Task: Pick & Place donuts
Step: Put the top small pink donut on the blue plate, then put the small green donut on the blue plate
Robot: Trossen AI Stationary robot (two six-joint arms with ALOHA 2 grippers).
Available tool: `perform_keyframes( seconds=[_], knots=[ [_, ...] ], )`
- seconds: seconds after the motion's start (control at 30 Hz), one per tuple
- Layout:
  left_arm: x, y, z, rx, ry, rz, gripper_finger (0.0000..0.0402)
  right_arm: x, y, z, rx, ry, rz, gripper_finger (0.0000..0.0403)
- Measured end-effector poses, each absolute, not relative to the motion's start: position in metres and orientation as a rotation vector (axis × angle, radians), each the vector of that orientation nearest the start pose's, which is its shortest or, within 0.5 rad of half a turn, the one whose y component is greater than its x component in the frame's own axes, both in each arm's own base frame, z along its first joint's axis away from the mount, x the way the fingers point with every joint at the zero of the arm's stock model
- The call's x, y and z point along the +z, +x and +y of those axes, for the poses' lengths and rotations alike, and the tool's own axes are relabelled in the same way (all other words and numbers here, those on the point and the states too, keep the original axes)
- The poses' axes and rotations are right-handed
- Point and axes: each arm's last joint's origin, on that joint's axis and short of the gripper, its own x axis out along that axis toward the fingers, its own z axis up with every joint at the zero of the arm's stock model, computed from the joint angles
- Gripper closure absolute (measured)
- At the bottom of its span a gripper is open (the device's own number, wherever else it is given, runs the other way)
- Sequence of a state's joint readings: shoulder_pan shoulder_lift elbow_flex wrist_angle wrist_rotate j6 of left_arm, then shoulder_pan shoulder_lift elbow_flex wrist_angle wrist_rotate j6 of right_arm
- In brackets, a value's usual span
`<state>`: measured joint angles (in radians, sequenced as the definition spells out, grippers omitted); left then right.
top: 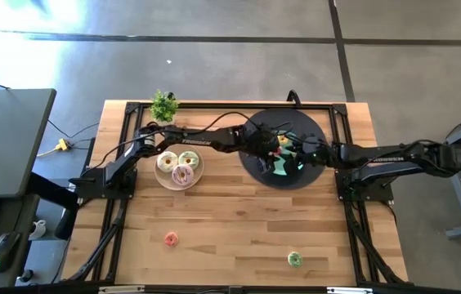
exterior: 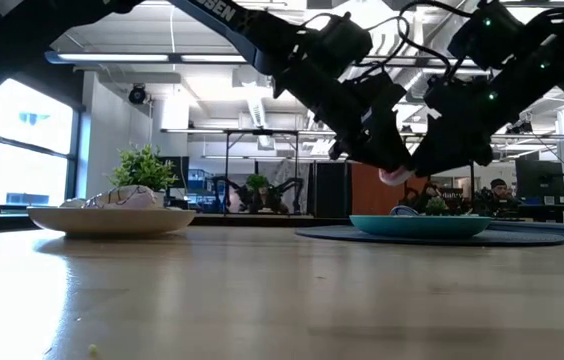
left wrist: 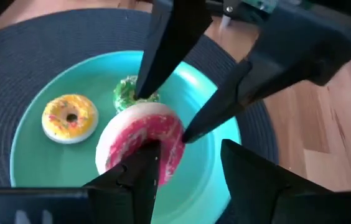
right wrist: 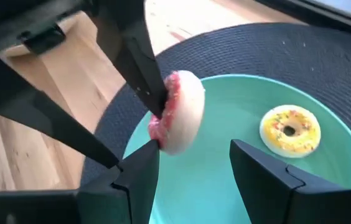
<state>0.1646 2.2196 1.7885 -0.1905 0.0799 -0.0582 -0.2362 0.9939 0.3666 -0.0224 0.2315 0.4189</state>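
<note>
L gripper (left wrist: 188, 155), R gripper (right wrist: 191, 152) at pink donut (left wrist: 139, 134) over teal plate (left wrist: 57, 168) — grips unclear — arm (exterior: 217, 12): "SEN"

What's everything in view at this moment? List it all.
pink donut: one, pink icing on white, raised over the teal plate between both grippers
small donuts: two, yellow and green, on the teal plate
teal plate: one, on the mat
mat: one, dark, round
beige plate: one, left of the mat
iced donuts: three, white, pink, greenish, on the beige plate
loose donuts: two, red and green, on bare table
plant: one, green, far edge
table: one, wooden
left gripper: at the pink donut
right gripper: same, opposite side
</note>
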Motion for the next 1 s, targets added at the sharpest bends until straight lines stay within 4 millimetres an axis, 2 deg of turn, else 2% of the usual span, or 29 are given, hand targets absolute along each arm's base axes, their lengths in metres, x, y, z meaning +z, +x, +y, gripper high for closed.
perform_keyframes(
  seconds=[0.2, 0.4, 0.5, 0.57, 0.6, 0.73, 0.8, 0.87, 0.93, 1.0],
  knots=[
    [0.207, 0.498, 0.079, 0.081, -0.139, 0.646, 0.0237, 0.17, 0.178, -0.05, -0.594, 0.395, 0.559, 0.021],
    [0.205, 0.496, 0.077, 0.031, -0.161, 0.679, 0.0237, 0.192, 0.189, -0.053, -0.571, 0.355, 0.433, 0.021],
    [0.204, 0.495, 0.076, -0.006, -0.168, 0.696, 0.0237, 0.199, 0.193, -0.051, -0.483, 0.338, 0.458, 0.021],
    [0.21, 0.488, 0.074, -0.036, -0.187, 0.734, 0.0237, 0.204, 0.195, -0.048, -0.4, 0.341, 0.49, 0.021],
    [0.219, 0.482, 0.073, -0.049, -0.196, 0.754, 0.0237, 0.207, 0.196, -0.046, -0.369, 0.344, 0.515, 0.021],
    [0.276, 0.454, 0.066, -0.11, -0.186, 0.742, 0.0237, 0.222, 0.197, -0.032, -0.331, 0.317, 0.649, 0.0218],
    [0.294, 0.434, 0.059, -0.153, -0.211, 0.805, 0.0237, 0.231, 0.196, -0.024, -0.34, 0.283, 0.712, 0.0227],
    [0.308, 0.425, 0.05, -0.186, -0.21, 0.798, 0.0237, 0.241, 0.195, -0.015, -0.345, 0.274, 0.745, 0.0237],
    [0.325, 0.402, 0.039, -0.199, -0.208, 0.864, 0.0237, 0.249, 0.193, -0.005, -0.314, 0.287, 0.78, 0.0244],
    [0.348, 0.386, 0.025, -0.18, -0.16, 0.84, 0.0237, 0.252, 0.191, 0.006, -0.252, 0.312, 0.811, 0.0248]
  ],
)
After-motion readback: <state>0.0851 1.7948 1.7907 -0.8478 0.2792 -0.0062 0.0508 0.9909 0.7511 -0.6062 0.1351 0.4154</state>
